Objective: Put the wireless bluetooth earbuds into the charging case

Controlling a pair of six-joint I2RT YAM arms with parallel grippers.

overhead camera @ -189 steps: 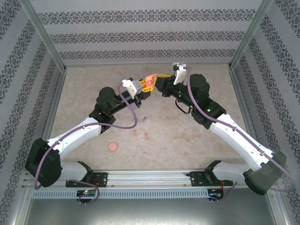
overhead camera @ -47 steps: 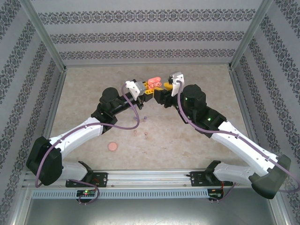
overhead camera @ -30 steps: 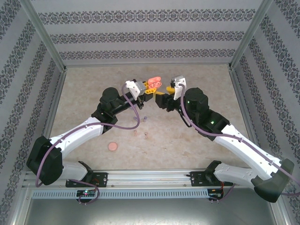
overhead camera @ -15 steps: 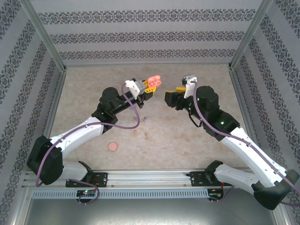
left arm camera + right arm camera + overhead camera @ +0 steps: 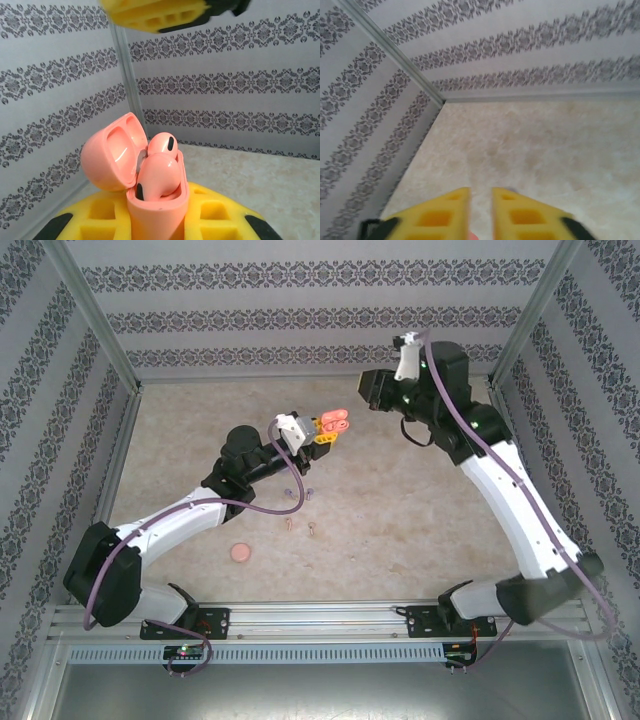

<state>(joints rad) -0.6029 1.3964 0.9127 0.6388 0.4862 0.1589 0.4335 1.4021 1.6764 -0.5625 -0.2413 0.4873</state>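
The left gripper (image 5: 322, 433) is clamping the coral charging case (image 5: 155, 200) by its lower body, holding it upright in the air over the far middle of the tabletop (image 5: 420, 530). Two coral earbuds (image 5: 159, 172) are sitting in it, one seemingly riding proud of the rim, and the lid (image 5: 112, 155) is hanging open. A tilt or jolt could be spilling them, or closing could be jamming on the raised one. The right gripper (image 5: 481, 197) is hovering toward the far right corner, fingers nearly together; they are pinching nothing. Two purple earbuds (image 5: 310, 493) and pale pink earbuds (image 5: 312, 530) are lying loose mid-tabletop.
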